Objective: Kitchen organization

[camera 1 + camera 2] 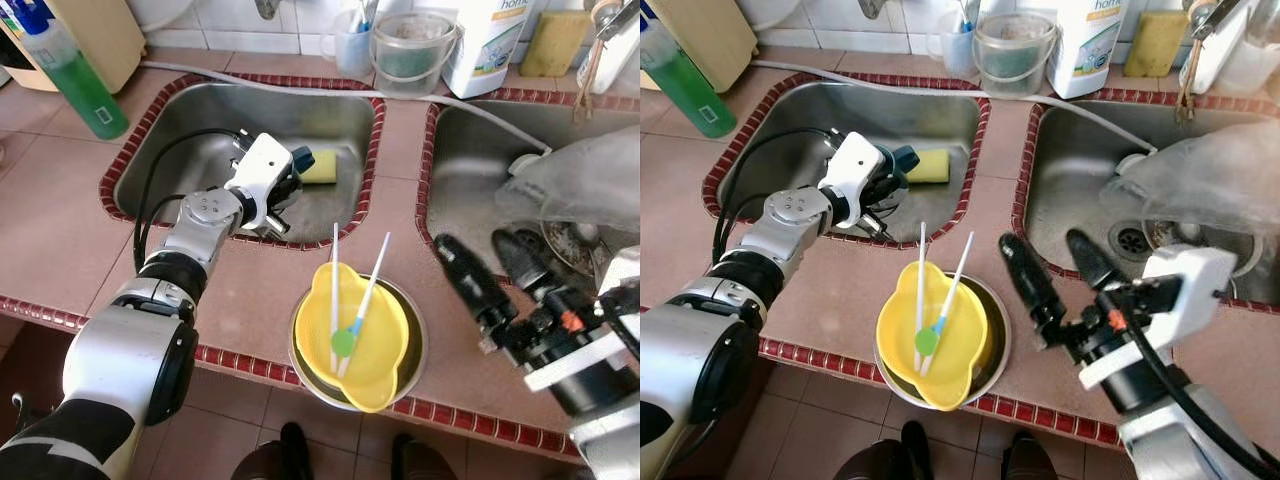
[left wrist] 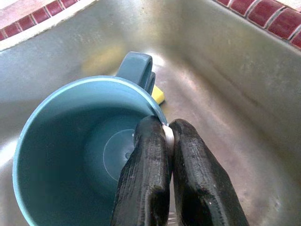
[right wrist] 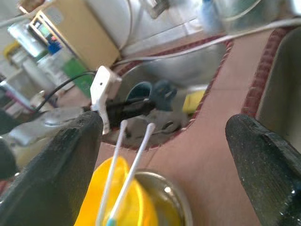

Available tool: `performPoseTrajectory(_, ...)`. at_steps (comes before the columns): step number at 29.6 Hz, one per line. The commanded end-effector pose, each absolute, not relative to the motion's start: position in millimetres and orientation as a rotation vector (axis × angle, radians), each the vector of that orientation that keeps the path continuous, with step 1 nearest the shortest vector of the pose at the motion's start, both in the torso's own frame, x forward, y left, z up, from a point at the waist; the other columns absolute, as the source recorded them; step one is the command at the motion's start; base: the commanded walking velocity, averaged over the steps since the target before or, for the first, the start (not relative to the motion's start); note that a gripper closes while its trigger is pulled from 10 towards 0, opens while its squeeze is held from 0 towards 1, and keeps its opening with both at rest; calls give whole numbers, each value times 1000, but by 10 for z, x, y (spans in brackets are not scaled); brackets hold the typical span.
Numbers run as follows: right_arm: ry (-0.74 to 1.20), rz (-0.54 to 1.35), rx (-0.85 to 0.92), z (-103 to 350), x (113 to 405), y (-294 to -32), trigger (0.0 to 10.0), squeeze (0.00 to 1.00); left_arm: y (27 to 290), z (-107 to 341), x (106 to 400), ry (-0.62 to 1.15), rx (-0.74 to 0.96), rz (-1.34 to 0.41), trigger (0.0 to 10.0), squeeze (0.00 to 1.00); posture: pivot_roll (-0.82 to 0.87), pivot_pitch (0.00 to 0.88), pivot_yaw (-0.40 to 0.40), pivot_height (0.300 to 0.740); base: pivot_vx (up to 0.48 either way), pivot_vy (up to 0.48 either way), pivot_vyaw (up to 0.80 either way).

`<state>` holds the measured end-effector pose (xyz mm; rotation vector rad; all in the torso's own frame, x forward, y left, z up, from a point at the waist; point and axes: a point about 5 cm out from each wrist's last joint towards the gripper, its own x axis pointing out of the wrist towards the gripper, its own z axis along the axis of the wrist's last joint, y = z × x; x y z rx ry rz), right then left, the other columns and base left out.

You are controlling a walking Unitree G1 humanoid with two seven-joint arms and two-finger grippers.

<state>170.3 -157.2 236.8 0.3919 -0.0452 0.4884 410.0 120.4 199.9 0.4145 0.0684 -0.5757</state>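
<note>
Pinkish-tan tiled counter (image 1: pixel 60 215) edged in dark red trim, set with two steel basins: left sink (image 1: pixel 205 120) at upper centre of the frame, right sink (image 1: pixel 470 165) at the right. White tiled wall along the top, fronted by a green soap bottle (image 1: pixel 85 85) at upper left, a clear plastic bucket (image 1: pixel 412 50), a white jug (image 1: pixel 490 40) and a yellow sponge (image 1: pixel 552 42) at upper right. Near the front counter edge, bottom centre, a metal bowl (image 1: pixel 412 345) holding a yellow flower-shaped dish (image 1: pixel 385 345) with two white-handled utensils (image 1: pixel 370 285) leaning upright in it. Inside the left sink, a teal blue mug (image 2: pixel 70 146): glossy, empty, handle pointing away from the wrist, beside a yellow sponge piece (image 1: pixel 320 167) on the basin floor. Left gripper (image 2: pixel 168 141) reaching into that sink, fingers pinched closed on the mug's rim, one inside and one outside. Right gripper (image 1: pixel 485 265) hovering above the counter between bowl and right sink, fingers spread wide, holding nothing. Dark shoes (image 1: pixel 295 450) on the floor at the bottom edge.
</note>
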Motion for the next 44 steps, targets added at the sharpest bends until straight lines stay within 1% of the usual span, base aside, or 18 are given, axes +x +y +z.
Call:
performPoseTrajectory(1,-34,506,428,2387,1678,-1571,10000,0,1273,2055,4118,62,422,-557,10000,0,-384,268,138,740,0,0,0)
performPoseTrajectory(9,-51,504,438,2492,1702,-1651,10000,0,1283,2047,4117,66,420,-553,10000,0,-384,273,135,740,0,0,0)
performPoseTrajectory(10,-38,505,448,2514,1699,-1659,10000,0,1285,2047,4118,67,419,-551,10000,439,-385,273,137,740,0,0,0)
performPoseTrajectory(11,-38,505,448,2514,1699,-1659,10000,0,1285,2047,4118,67,419,-551,10000,439,-385,273,137,740,0,0,0)
performPoseTrajectory(12,-34,506,456,2527,1696,-1661,10000,0,1289,2049,4119,67,417,-548,10000,1000,-386,274,137,740,0,0,0)
performPoseTrajectory(28,-32,500,473,2597,1703,-1656,10000,0,1301,2113,4138,56,391,-531,10000,1000,-377,279,139,740,0,0,0)
performPoseTrajectory(35,-109,492,381,2629,1750,-1626,10000,0,1338,2229,4162,15,365,-501,10000,1000,-344,262,141,740,0,0,0)
performPoseTrajectory(38,-137,472,342,2597,1837,-1584,10000,0,1399,2340,4183,-27,315,-456,10000,1000,-321,246,138,740,0,0,0)
performPoseTrajectory(41,-156,468,336,2592,1883,-1571,10000,0,1421,2395,4190,-52,300,-438,10000,1000,-307,238,136,740,0,0,0)
performPoseTrajectory(42,-164,467,337,2584,1922,-1558,10000,0,1437,2434,4195,-70,280,-422,10000,1000,-287,224,128,740,0,0,0)
performPoseTrajectory(44,-214,457,276,2559,2078,-1508,10000,0,1465,2539,4204,-125,218,-381,10000,1000,-258,197,112,740,0,0,0)
